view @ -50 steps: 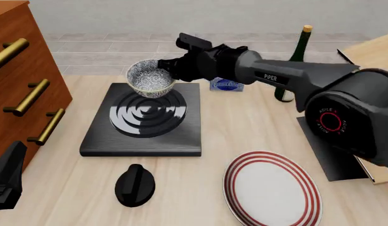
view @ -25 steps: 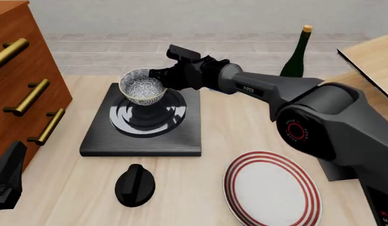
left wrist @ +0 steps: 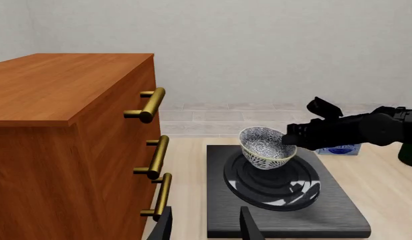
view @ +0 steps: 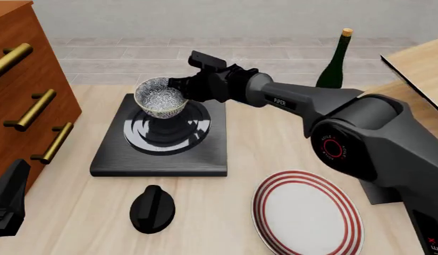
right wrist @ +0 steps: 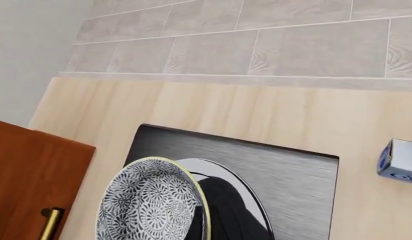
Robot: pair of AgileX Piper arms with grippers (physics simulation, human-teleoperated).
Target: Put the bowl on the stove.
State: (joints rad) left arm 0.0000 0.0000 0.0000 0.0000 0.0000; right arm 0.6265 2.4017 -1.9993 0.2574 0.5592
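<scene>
A pale wooden table [view: 276, 143] stands before a grey tiled floor and a plain wall. Over it the bowl [view: 161, 99], blue-grey speckled with a pale rim, hangs tilted above the burner rings of the stove [view: 162, 154], the black slab lying flat on the table. In the left wrist view the bowl [left wrist: 265, 148] sits clear of the rings, its foot just above them (whether it touches at any point cannot be told from that angle). The right gripper [view: 178, 87] grips the bowl by its rim on the side away from the drawers, its jaws closed narrow on the wall of the bowl, with the right arm stretching in across the stove's far right corner. In the right wrist view the bowl [right wrist: 152, 202] fills the near foreground with the stove [right wrist: 286, 165] beneath it.

The left gripper [left wrist: 204, 227] shows only as two dark fingertips with a gap between them, holding nothing, low by the wooden drawer unit [view: 24, 95] with brass handles. Nearer the camera a black knob [view: 151, 209] lies on the table, and beside it a white plate with red rings [view: 308, 215]. Behind the arm stand a green bottle [view: 334, 64] and a small blue-and-white box [right wrist: 399, 161].
</scene>
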